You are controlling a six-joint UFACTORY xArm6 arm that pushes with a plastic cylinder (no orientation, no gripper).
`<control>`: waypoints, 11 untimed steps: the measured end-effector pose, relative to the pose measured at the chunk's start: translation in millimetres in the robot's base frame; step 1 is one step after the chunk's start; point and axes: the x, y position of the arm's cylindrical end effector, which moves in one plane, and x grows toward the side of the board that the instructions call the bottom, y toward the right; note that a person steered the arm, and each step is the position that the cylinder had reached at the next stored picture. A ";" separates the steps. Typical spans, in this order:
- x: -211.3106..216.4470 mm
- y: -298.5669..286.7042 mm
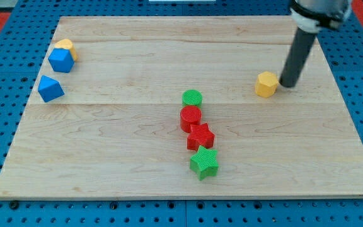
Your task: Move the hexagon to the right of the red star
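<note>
Resting just right of the yellow hexagon (266,84), my tip (288,84) grasps nothing, perhaps touching it. That hexagon sits well up-right of the red star (200,136) on the wooden board (106,145).

Green cylinder (192,98), red cylinder (190,117), green star (203,163) — two blue blocks (61,60) far left.

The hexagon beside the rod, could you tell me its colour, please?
Yellow: the hexagon shows clearly in the camera view, just left of my tip.
</note>
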 end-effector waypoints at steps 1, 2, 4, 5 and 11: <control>-7.5 0.5; -65.1 -12.5; -42.8 -72.1; 15.8 -42.2; 55.4 -18.9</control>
